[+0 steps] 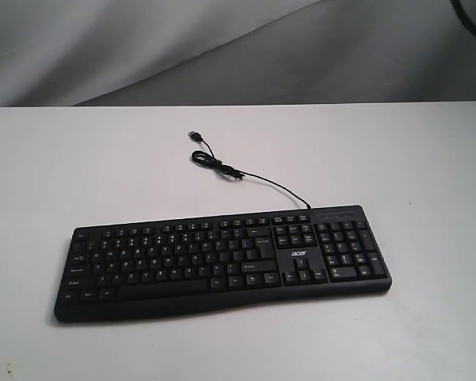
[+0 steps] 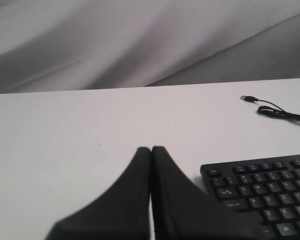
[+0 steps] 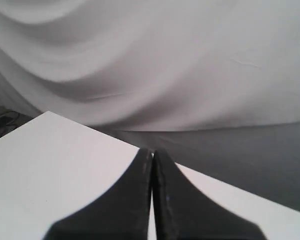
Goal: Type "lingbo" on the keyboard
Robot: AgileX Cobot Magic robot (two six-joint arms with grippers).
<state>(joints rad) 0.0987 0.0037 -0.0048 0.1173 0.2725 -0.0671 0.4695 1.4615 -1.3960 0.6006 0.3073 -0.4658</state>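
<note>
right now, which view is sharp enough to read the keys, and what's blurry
Exterior view: even light, keyboard whole, legends too small to read. Left wrist view: left gripper blurred up close, keyboard corner sharper, some legends legible. Right wrist view: right gripper soft, no keyboard in frame.

The keyboard [image 1: 222, 262] lies on the table [image 1: 63, 159], number pad [image 1: 351, 248] rightward; its cable [image 1: 214, 164] trails behind it, the plug [image 1: 194, 135] apparently lying loose.

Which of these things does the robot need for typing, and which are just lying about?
Needed:
keyboard
left end effector, shut
right end effector, shut

Lying about:
cable, its end loose on the table
grey cloth behind
</note>
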